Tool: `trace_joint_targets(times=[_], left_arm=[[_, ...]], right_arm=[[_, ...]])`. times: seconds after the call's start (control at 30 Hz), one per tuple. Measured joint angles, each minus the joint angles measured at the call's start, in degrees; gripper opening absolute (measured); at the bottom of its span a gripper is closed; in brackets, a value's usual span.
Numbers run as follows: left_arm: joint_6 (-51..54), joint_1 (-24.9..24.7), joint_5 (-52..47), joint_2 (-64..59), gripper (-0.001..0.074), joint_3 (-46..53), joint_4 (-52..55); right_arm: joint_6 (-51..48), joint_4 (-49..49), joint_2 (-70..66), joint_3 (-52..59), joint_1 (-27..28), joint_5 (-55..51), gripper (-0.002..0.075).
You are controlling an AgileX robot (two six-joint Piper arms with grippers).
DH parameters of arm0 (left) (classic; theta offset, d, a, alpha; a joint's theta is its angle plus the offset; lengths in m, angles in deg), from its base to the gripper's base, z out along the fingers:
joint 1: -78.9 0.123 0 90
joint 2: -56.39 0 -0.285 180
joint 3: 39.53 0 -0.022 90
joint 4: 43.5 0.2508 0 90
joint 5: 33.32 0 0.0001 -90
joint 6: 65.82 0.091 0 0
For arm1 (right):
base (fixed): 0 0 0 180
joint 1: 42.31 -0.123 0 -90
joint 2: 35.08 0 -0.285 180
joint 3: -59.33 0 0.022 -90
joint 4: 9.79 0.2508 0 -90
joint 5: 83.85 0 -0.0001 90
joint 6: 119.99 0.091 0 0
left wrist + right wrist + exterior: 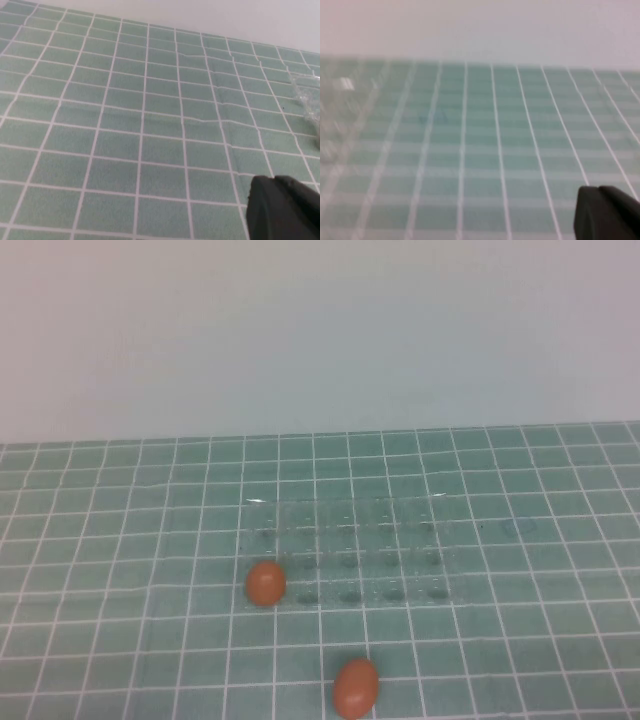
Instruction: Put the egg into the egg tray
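Two alike orange-brown eggs show in the high view. One egg sits at the front-left corner of the clear egg tray, seemingly in the corner cup. The other egg lies on the green tiled cloth in front of the tray, apart from it. Neither arm shows in the high view. My left gripper is a dark tip low over bare cloth, its fingers together and empty; a corner of the tray shows in the left wrist view. My right gripper looks the same, fingers together and empty over the cloth.
The green cloth with a white grid covers the table up to a plain pale wall at the back. The tray's other cups hold nothing.
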Motion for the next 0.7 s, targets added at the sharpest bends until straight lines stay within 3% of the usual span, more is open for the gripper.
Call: trace_joint_targets(times=[0.3, 0.5, 0.6, 0.7], left_arm=[[0.0, 0.0, 0.0, 0.0, -0.0001, 0.0, 0.0], [0.0, 0.0, 0.0, 0.0, -0.0001, 0.0, 0.0], [0.0, 0.0, 0.0, 0.0, -0.0001, 0.0, 0.0], [0.0, 0.0, 0.0, 0.0, -0.0001, 0.0, 0.0]], right_arm=[[4.1, 20.7, 0.0, -0.1, 0.0, 17.2, -0.0001], [9.0, 27.9, 0.0, -0.1, 0.0, 32.2, -0.0002], [12.3, 25.3, 0.0, -0.6, 0.0, 36.5, -0.0002], [16.1, 13.2, 0.0, -6.2, 0.0, 33.8, -0.0001]])
